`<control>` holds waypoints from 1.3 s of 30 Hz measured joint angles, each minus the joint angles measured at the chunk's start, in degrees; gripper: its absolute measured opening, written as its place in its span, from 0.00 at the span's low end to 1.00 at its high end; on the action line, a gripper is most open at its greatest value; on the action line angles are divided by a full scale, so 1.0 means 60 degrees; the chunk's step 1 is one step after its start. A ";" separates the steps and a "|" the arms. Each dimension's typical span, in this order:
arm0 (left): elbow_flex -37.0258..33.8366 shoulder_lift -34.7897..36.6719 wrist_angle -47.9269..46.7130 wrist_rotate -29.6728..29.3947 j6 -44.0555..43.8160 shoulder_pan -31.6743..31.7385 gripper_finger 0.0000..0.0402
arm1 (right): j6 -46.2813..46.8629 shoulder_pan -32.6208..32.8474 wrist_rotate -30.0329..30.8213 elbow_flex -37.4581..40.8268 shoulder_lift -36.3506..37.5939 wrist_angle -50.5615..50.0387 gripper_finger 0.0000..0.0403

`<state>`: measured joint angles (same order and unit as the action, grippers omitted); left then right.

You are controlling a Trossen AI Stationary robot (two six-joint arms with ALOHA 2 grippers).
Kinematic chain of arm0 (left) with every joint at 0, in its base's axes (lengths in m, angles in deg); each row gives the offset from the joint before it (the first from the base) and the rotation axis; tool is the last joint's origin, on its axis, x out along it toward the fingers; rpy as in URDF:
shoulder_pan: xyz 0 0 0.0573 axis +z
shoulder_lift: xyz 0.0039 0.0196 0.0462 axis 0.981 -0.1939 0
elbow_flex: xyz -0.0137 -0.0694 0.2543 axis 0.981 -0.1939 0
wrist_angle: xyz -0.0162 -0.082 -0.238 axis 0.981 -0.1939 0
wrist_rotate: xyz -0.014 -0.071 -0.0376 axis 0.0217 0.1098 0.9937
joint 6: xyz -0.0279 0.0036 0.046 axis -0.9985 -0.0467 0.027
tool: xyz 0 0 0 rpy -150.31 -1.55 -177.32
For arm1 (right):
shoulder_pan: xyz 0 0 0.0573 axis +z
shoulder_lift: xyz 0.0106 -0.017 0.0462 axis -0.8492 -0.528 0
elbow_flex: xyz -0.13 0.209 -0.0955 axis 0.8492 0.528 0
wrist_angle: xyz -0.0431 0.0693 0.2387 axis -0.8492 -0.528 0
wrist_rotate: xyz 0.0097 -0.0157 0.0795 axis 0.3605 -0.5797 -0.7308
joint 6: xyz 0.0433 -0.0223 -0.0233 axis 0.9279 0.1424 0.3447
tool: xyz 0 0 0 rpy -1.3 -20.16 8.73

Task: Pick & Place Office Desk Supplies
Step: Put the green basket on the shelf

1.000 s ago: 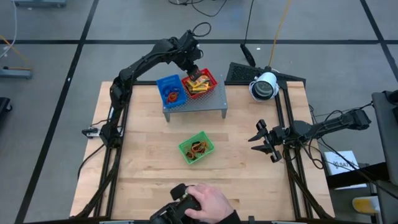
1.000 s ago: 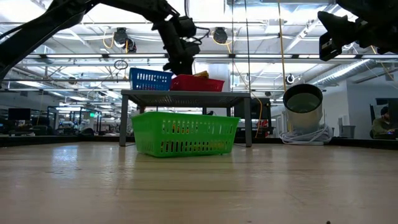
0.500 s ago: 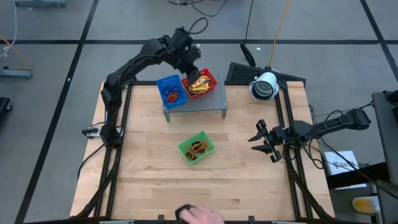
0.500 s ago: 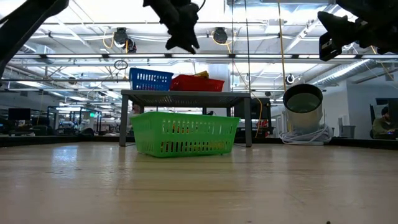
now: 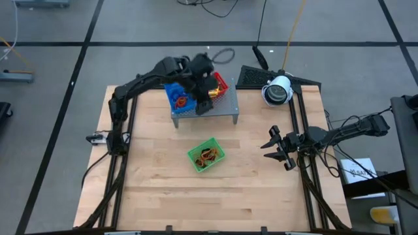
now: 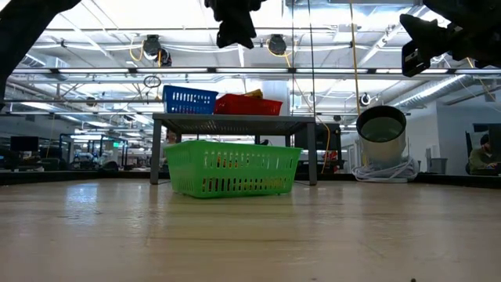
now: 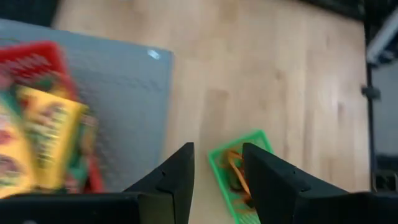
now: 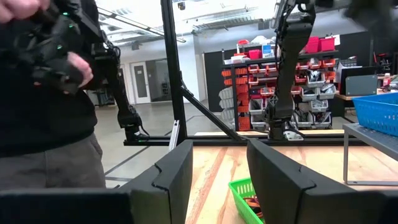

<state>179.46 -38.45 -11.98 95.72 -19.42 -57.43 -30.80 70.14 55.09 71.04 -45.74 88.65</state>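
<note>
Your left gripper (image 5: pixel 203 106) hung high over the grey rack (image 5: pixel 222 106), fingers parted and apparently empty; yellow packets (image 7: pixel 46 134) lay below in the red tray (image 5: pixel 221 83). Move on to the green tray and descend to the orange loops. The right gripper (image 5: pixel 274 145) waited open, well aside.

The table (image 5: pixel 157 189) is pale wood with lengthwise grain. The rack (image 5: pixel 225 108) is grey and perforated. On it sit a blue mesh tray (image 5: pixel 174 88) and a red one (image 5: pixel 221 83); a green mesh tray (image 5: pixel 215 145) lies lower on the wood, with orange loops (image 5: pixel 208 155) inside. The packets (image 7: pixel 46 143) are yellow with red and green print. Both arms are black.
</note>
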 joint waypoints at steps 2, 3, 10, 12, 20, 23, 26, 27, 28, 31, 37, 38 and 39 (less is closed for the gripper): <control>-0.0001 -0.0004 -0.0312 -0.0004 0.0032 -0.0346 0.36 | 0.0000 -0.0004 0.0000 0.0001 -0.0003 -0.0003 0.35; -0.0001 -0.0003 -0.0445 -0.0002 0.0057 -0.0518 0.36 | 0.0000 0.0000 0.0000 0.0000 -0.0001 0.0001 0.35; -0.0057 -0.0009 -0.0906 -0.0636 -0.0156 -0.1641 0.36 | 0.0000 0.0000 0.0000 -0.0002 0.0001 -0.0003 0.35; -0.0170 -0.0041 -0.0958 -0.1116 -0.0556 -0.1884 0.36 | 0.0000 0.0000 0.0000 0.0001 -0.0003 -0.0003 0.35; -0.1139 -0.0066 -0.0426 -0.1471 -0.3885 -0.2926 0.36 | -0.0001 0.0000 0.0000 -0.0002 -0.0002 -0.0003 0.35; -0.1802 -0.0062 0.0322 -0.1434 -0.5333 -0.3391 0.36 | 0.0000 0.0000 0.0000 -0.0001 -0.0001 -0.0001 0.35; -0.2500 -0.0066 0.1023 -0.1185 -0.6663 -0.3763 0.36 | 0.0000 -0.0003 0.0000 0.0001 -0.0003 -0.0003 0.35; -0.2739 -0.0066 0.1412 -0.1126 -0.7030 -0.3881 0.36 | 0.0000 0.0000 0.0000 0.0001 0.0001 -0.0003 0.35; -0.2973 -0.0066 0.1797 -0.1067 -0.7354 -0.3984 0.36 | 0.0000 -0.0002 0.0000 0.0001 -0.0001 0.0001 0.35; -0.3655 -0.0066 0.2752 -0.1040 -0.8153 -0.4243 0.36 | 0.0000 -0.0001 0.0000 0.0000 0.0001 -0.0001 0.35; -0.4997 -0.0066 0.4109 -0.1106 -0.9014 -0.4547 0.36 | 0.0000 0.0000 0.0000 -0.0002 0.0000 0.0000 0.35; -0.5205 -0.0066 0.4297 -0.1110 -0.9081 -0.4589 0.36 | 0.0000 0.0000 0.0000 0.0000 0.0001 0.0001 0.35; -0.5373 -0.0066 0.4483 -0.1119 -0.9143 -0.4629 0.36 | 0.0000 -0.0001 0.0000 0.0001 -0.0002 -0.0001 0.35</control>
<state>147.22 -38.84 14.92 89.01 -74.28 -85.21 -30.80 70.13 55.09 71.05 -45.75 88.64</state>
